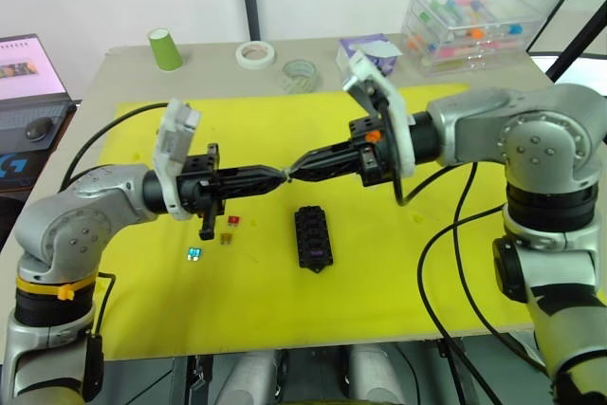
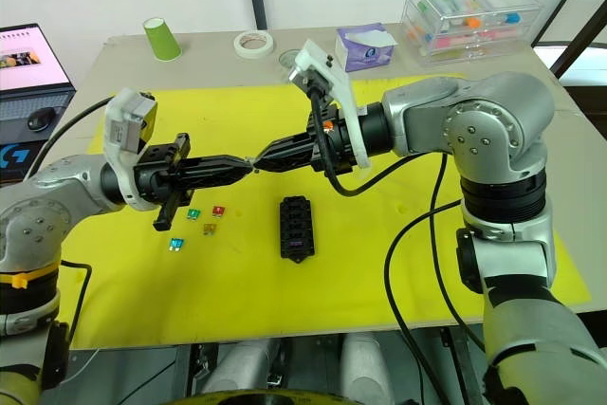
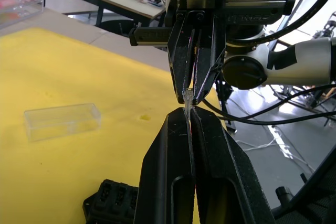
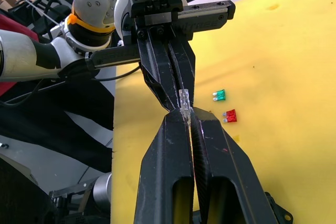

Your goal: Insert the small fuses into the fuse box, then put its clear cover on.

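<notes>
Above the yellow mat (image 1: 379,272) my left gripper (image 1: 281,176) and right gripper (image 1: 293,175) meet tip to tip. Both are shut on one grey-clear small fuse (image 4: 184,103), held in the air between them. The black fuse box (image 1: 313,236) lies on the mat just below and in front of the tips. Loose fuses lie to its left: red (image 2: 218,210), green (image 2: 193,214), yellow (image 2: 210,229) and teal (image 2: 175,245). The clear cover (image 3: 62,120) rests flat on the mat, apart from both grippers.
Behind the mat stand a green cup (image 1: 165,48), a white tape roll (image 1: 255,54), a clear tape roll (image 1: 299,74), a purple packet (image 1: 365,47) and a big clear case of coloured tubes (image 1: 471,26). A laptop (image 1: 28,82) sits far left.
</notes>
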